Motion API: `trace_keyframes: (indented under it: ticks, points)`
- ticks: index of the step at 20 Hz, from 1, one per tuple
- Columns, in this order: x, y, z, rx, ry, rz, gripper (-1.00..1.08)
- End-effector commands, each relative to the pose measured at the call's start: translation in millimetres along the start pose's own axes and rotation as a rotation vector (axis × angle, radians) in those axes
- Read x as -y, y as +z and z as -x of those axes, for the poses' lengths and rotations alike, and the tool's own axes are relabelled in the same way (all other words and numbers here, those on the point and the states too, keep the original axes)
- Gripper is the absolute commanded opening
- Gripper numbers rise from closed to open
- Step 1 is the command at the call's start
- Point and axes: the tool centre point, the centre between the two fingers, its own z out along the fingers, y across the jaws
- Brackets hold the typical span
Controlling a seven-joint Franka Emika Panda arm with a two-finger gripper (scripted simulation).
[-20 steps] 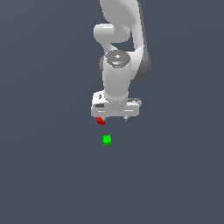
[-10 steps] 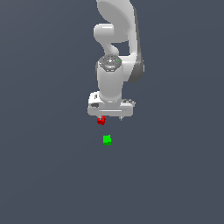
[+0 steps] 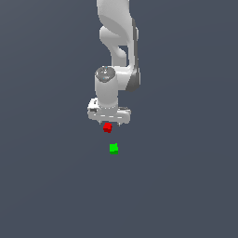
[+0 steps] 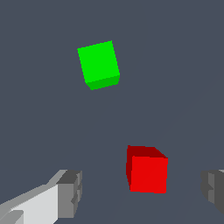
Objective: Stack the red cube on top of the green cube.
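So basically nothing of the actual stacking is done yet, going by what shows here. Going left to right in the wrist view: one finger pad (image 4: 70,192) of the end effector (image 4: 142,190) sits off to one side, then the red cube (image 4: 148,171) in the gap, then the other pad at the far edge. The fingers are spread wide with clear space on both sides of the cube, so it isn't clamped on anything. The cube looks a bit off-centre, closer to the far pad.

In the exterior view the red cube (image 3: 108,127) is just under the end effector (image 3: 109,122), roughly at its 6 o'clock, resting on the bench (image 3: 42,186). The green cube (image 3: 113,148) sits near it at about 5 o'clock from the red one, apart and not touching, with nothing on top.

My read: this is the pre-grasp bit. Left to do: drop down around the red cube, close, lift, carry it over the green cube (image 4: 99,64), set it down, let go.
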Motion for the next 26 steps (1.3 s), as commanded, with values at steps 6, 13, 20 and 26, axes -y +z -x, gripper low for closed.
trace_keyframes:
  ticks: [6,13,20,26]
  points:
    - [-19,23,21,0.001,0.053,-0.002,1.0]
    - [-21,27,23,0.002,0.057,-0.002,1.0]
    - [-21,51,24,0.002,0.06,-0.003,1.0]
    - [-22,75,25,0.002,0.062,-0.004,1.0]
